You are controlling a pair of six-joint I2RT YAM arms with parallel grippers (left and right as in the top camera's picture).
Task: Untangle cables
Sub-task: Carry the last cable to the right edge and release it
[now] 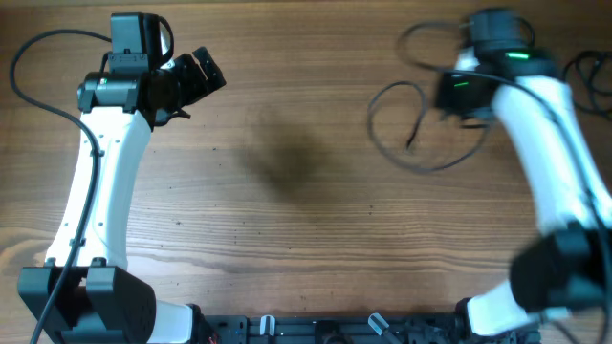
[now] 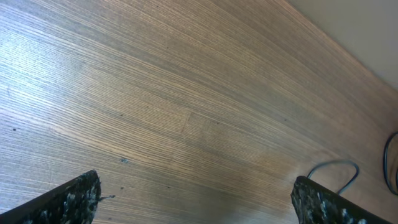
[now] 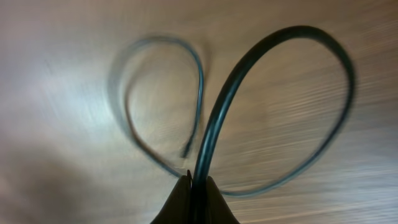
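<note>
Right now your right tool (image 3: 198, 185) is pinched shut on a black cable (image 3: 301, 30), which loops out over the table (image 1: 287, 229) at the far right. The cable's free end curls beside it. Your left tool (image 2: 196, 198) hangs at the far left with its jaws spread wide.

Overhead: the right arm (image 1: 535, 115) is motion-blurred. Right wrist: the cable's far loop (image 3: 201, 87) is smeared, and its near part (image 3: 231, 81) disappears between the tips of the right gripper (image 3: 193, 183), itself cropped below. Left wrist: the left fingers (image 2: 68, 199) are cropped by the lower edge, a cable arc (image 2: 387, 162) by the right.
</note>
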